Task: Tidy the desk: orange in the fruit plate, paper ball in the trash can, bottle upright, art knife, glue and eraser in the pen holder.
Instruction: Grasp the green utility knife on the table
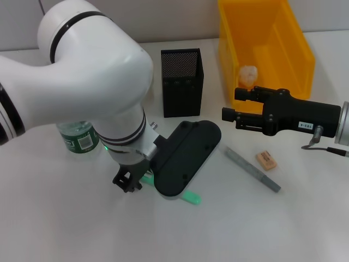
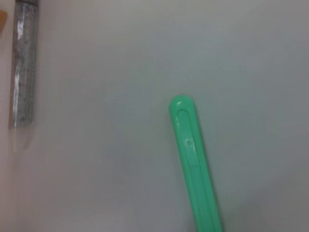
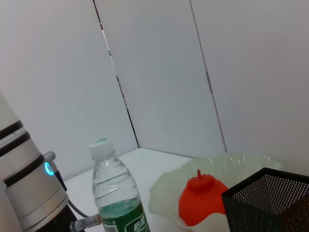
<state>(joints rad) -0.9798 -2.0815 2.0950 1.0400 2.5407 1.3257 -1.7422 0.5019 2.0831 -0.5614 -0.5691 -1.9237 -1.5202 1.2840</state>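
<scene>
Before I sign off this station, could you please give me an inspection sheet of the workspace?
Surface: white desk, no spills seen.
Job's things: bottle upright; orange in fruit plate; paper ball in trash can; art knife, glue, eraser lying on desk; pen holder upright.
Clutter: nothing seen.
Pincers: left pincer low by art knife; right pincer open, before trash can.
Cables: short cable at right wrist.
Surroundings: panel wall.

Head view looks down over the desk (image 1: 305,218); left wrist view hangs close above it; right wrist view faces sideways.
</scene>
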